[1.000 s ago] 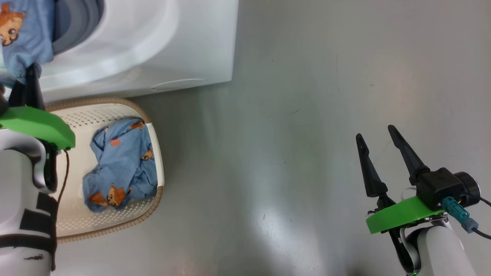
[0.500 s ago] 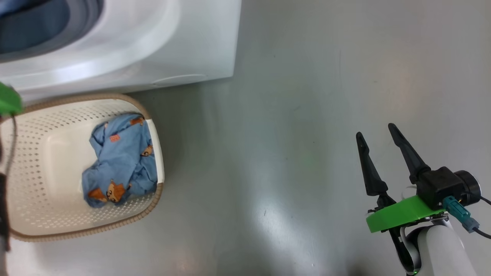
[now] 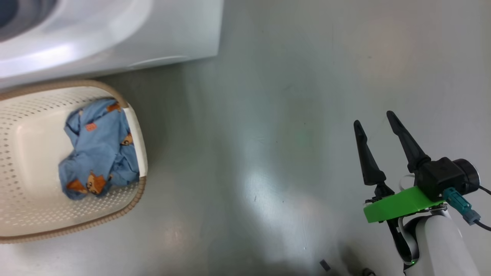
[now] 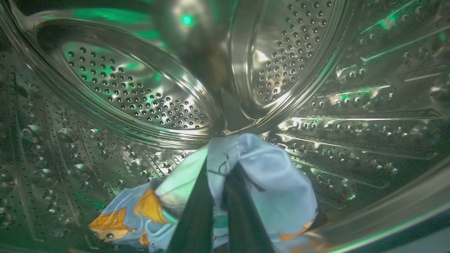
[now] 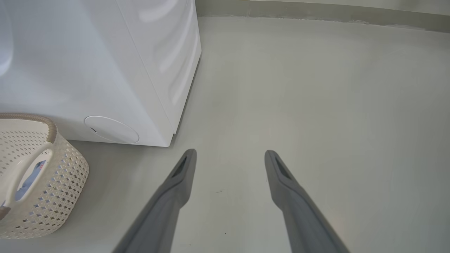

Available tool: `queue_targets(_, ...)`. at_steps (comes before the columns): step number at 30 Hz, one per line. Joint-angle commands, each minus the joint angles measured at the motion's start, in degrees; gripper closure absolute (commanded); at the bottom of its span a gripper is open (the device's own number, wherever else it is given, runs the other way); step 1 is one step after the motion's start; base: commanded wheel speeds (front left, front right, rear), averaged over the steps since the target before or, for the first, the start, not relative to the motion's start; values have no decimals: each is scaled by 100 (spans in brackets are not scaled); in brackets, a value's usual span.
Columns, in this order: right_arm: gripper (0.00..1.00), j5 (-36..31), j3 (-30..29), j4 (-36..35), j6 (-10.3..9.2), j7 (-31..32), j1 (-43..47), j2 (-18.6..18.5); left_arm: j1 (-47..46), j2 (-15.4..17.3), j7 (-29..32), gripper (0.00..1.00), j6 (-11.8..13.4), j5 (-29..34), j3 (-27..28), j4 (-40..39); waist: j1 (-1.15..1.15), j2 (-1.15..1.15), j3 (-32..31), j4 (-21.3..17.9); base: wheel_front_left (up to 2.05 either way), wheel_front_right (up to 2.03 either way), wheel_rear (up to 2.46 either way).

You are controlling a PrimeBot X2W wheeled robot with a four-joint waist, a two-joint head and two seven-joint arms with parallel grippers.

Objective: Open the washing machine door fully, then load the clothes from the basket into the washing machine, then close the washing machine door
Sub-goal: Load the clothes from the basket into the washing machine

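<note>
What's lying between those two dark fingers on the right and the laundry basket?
Nothing: the head view shows bare grey floor between the basket and the right gripper, its fingers open.

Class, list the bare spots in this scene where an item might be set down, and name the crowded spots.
Free: the wide floor between the washing machine and the right gripper; the basket's bare left half. Crowded: the basket's right side under the clothes, and the drum's front, where the left gripper is shut on a blue cloth.
</note>
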Motion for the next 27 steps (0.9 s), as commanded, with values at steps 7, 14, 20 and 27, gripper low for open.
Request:
queue_targets(7, 0, 61, 244, -84, 9, -88, -20, 26, -995, 675, 16, 100, -46, 86, -310, 481, 0, 0, 353, -199, 0, 0, 0)
queue_targets(14, 0, 92, 320, -43, 9, -108, -84, 26, -1768, 719, -249, 100, -59, 231, -815, 1208, 0, 0, 479, -302, 0, 0, 0)
queue_targets(20, 0, 108, 343, -48, 9, -117, -125, 26, -2288, 705, -454, 100, -61, 296, -1124, 1831, 0, 0, 604, -359, 0, 0, 0)
queue_targets(27, 0, 130, 357, -30, 9, -122, -184, 26, -2724, 629, -638, 100, -62, 366, -1314, 2459, 0, 0, 708, -398, 0, 0, 0)
